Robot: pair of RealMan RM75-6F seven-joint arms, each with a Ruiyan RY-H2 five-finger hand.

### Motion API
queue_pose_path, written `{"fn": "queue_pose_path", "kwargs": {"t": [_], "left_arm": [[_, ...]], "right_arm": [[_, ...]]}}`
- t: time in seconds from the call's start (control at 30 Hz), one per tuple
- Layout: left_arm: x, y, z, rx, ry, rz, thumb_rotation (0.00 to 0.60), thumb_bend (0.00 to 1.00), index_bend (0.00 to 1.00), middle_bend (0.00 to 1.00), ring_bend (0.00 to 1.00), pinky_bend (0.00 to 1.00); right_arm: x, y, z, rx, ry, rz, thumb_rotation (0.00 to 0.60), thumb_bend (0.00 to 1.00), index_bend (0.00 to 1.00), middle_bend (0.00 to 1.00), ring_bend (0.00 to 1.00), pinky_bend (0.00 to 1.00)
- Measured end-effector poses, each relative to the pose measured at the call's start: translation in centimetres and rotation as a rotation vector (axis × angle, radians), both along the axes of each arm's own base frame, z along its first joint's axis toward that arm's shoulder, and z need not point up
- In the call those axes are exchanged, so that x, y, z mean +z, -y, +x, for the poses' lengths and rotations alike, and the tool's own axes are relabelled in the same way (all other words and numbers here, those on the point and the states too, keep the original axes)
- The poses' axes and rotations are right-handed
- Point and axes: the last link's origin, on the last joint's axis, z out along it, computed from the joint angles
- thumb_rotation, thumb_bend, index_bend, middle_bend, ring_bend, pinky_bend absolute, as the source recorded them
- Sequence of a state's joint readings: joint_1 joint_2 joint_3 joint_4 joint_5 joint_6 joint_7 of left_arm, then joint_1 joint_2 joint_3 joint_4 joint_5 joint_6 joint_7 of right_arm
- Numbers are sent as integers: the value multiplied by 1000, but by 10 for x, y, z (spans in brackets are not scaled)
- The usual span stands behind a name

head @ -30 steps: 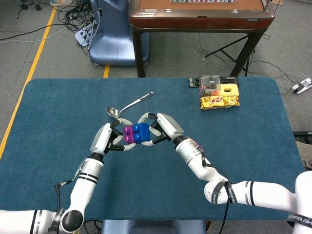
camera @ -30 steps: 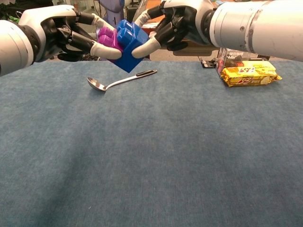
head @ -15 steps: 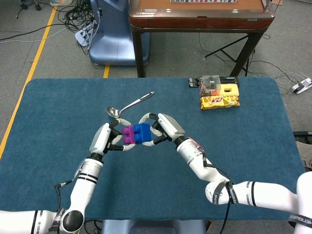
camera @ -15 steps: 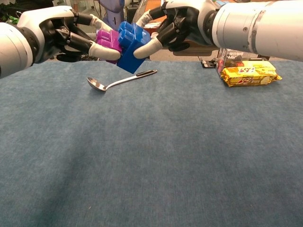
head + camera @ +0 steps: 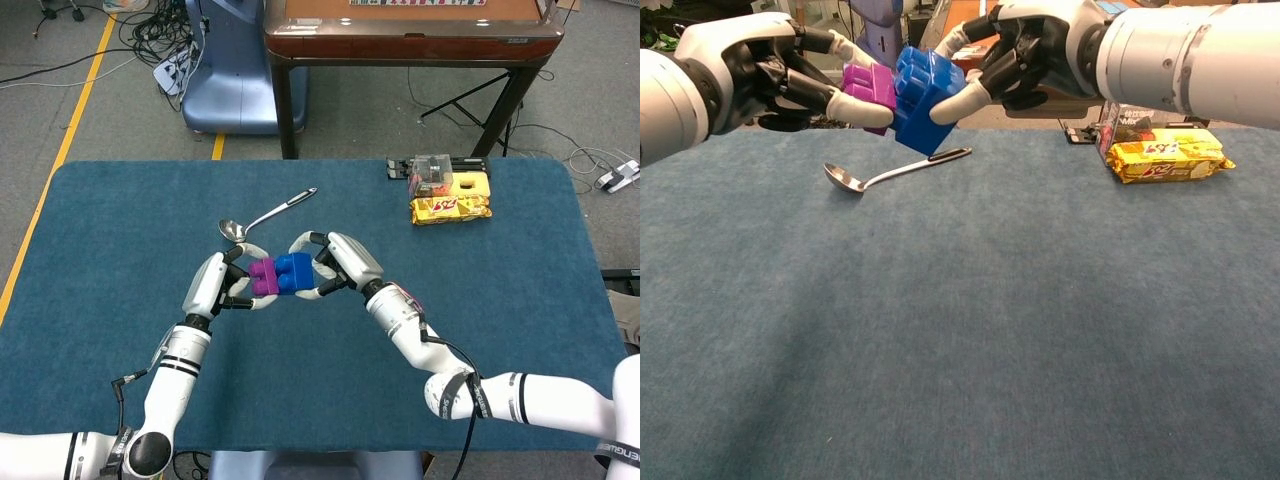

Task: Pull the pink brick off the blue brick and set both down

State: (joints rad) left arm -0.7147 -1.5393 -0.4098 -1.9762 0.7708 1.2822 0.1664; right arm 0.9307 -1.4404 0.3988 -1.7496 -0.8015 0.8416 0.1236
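The pink brick [image 5: 264, 276] [image 5: 870, 86] and the blue brick [image 5: 293, 273] [image 5: 925, 98] hang side by side above the blue table, touching each other. My left hand [image 5: 218, 280] [image 5: 770, 70] grips the pink brick from the left. The blue brick is gripped from the right by my right hand [image 5: 341, 264] [image 5: 1040, 50]. In the chest view the blue brick is tilted against the pink one, with its lower corner pointing down at the table. Whether the two bricks are still locked together is unclear.
A metal spoon [image 5: 262, 216] [image 5: 887, 174] lies on the table just behind the hands. A yellow snack pack [image 5: 450, 208] [image 5: 1167, 157] and a small clear box [image 5: 431, 174] sit at the back right. A wooden table [image 5: 410, 30] stands beyond the far edge.
The right hand has shifted slightly right and turned the blue brick, which now tilts more against the pink one. The left hand has barely moved.
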Motion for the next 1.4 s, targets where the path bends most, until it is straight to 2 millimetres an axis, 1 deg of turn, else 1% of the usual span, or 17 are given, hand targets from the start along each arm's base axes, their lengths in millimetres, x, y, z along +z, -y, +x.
{"fn": "queue_pose_path", "kwargs": {"t": [0.3,0.6,0.8,1.13,1.2,1.27,1.37,1.4], "left_arm": [[0,0,-4,7,-9,-1,600,0,670,1000,1000,1000],[-6,4,-12,8,-32,-30,600,0,669,1000,1000,1000],[-18,10,-19,-15,-75,-72,600,0,668,1000,1000,1000],[-45,20,-32,-80,-215,-195,600,0,638,1000,1000,1000],[-48,21,-34,-92,-250,-209,600,0,612,1000,1000,1000],[-51,22,-36,-105,-290,-217,600,0,555,1000,998,1000],[-56,22,-38,-124,-355,-221,600,0,380,1000,996,1000],[-57,23,-38,-128,-375,-221,600,0,292,1000,995,1000]], "right_arm": [[0,-1,-7,-6,-15,5,600,249,689,1000,1000,1000],[4,-1,-19,-6,-75,3,600,249,689,1000,1000,1000],[6,0,-30,0,-162,5,600,251,689,1000,1000,1000],[1,1,-51,13,-363,-2,600,254,689,1000,1000,1000],[-1,1,-56,11,-401,-10,600,255,689,1000,1000,1000],[-2,2,-59,8,-429,-16,600,255,689,1000,1000,1000],[-5,2,-62,9,-462,-21,600,255,689,1000,1000,1000],[-6,2,-62,10,-471,-22,600,255,689,1000,1000,1000]]}}
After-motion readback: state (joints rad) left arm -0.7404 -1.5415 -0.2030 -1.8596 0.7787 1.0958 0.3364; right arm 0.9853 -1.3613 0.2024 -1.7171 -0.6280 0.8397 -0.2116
